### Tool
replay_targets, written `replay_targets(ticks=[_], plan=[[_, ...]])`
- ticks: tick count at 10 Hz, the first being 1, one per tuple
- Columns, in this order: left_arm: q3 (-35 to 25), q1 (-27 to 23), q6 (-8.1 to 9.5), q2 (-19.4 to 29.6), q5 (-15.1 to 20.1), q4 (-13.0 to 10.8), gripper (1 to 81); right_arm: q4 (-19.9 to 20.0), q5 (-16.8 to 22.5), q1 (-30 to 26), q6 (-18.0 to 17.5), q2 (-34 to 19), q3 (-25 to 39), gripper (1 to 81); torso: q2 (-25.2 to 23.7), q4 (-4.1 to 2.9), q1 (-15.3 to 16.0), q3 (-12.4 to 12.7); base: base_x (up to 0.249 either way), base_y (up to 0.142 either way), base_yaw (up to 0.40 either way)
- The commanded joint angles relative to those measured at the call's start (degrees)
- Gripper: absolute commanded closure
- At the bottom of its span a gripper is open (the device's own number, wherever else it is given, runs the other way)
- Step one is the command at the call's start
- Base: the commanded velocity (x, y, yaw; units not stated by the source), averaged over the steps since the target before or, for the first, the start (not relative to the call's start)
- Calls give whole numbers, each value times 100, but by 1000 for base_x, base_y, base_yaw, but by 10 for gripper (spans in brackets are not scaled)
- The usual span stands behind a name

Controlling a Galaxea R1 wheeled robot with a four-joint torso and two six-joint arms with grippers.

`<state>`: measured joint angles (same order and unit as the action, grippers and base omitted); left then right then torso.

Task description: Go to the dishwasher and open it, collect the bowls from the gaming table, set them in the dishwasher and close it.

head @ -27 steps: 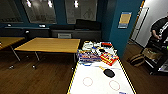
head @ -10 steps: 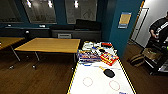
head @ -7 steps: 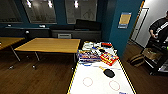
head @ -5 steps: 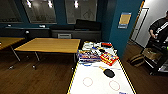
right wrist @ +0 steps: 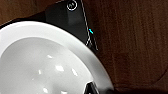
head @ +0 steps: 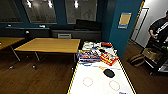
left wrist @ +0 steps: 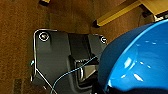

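Close in, a glossy bright blue bowl (left wrist: pixel 135 62) looms by the left wrist, a white-lined round bowl (right wrist: pixel 47 65) by the right; either grip: cannot tell. Ahead, the white-topped, yellow-edged gaming table (head: pixel 100 85) carries a black paddle (head: pixel 108 72) and red box (head: pixel 109 58).

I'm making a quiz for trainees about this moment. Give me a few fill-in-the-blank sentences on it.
1. The bowl in the left wrist view is bright ____.
2. The bowl in the right wrist view is ____ inside.
3. The paddle on the white-topped table has a ____ head.
4. The floor looks like dark ____.

Missing words: blue; white; black; wood
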<state>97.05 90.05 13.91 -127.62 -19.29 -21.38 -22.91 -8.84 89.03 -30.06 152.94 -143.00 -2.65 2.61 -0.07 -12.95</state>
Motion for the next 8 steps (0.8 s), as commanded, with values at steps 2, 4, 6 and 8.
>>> replay_targets(ticks=[2, 4, 6, 8], plan=[[-72, -115, 7, 228, 197, -50, 811, -285, 233, 15, 35, -42, 62, 811, 0, 0, 7, 0, 0, 0, 0], [-20, -115, 15, 176, 188, -41, 811, -381, 269, 32, 35, 2, 159, 811, 0, 0, 7, 0, 0, 0, 0], [86, -115, 7, 87, 197, -41, 811, -434, 277, 32, 35, 46, 150, 811, 0, 0, 7, 0, 0, 0, 0], [86, -115, 15, 70, 197, -41, 811, -434, 286, 41, 27, 55, 168, 811, 0, 0, 7, 0, 0, 0, 0]])
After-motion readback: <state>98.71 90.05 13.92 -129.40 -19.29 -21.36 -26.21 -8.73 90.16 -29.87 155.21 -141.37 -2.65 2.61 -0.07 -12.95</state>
